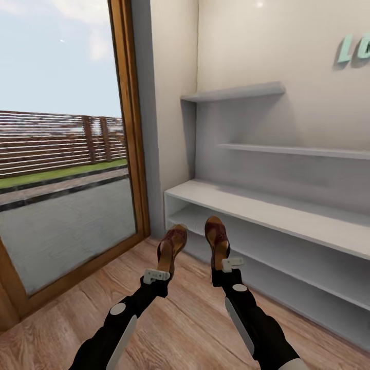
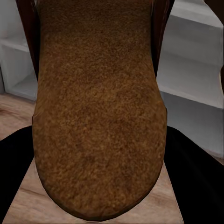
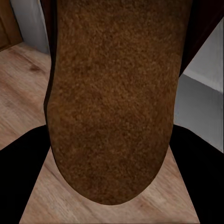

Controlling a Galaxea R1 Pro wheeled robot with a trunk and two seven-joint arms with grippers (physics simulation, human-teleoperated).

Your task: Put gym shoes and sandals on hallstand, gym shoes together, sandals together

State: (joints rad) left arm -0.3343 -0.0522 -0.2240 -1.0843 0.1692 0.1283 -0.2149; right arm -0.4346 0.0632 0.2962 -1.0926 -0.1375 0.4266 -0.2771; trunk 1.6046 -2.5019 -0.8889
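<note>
From the head view, the left gripper (image 1: 156,276) holds one sandal (image 1: 171,248) by its heel end and the right gripper (image 1: 232,264) holds the other sandal (image 1: 217,240), both lifted off the corridor floor (image 1: 185,329) just in front of the hallstand (image 1: 288,216). To do this well, I judge both should be carried over the bench top and lowered side by side. In the left wrist view a tan insole (image 2: 100,112) hangs before the white shelves, and the right wrist view shows the like (fingers visible in both).

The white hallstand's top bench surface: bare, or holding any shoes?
Bare where visible: the white hallstand carries nothing, and both dark brown leather sandals are held before it.
</note>
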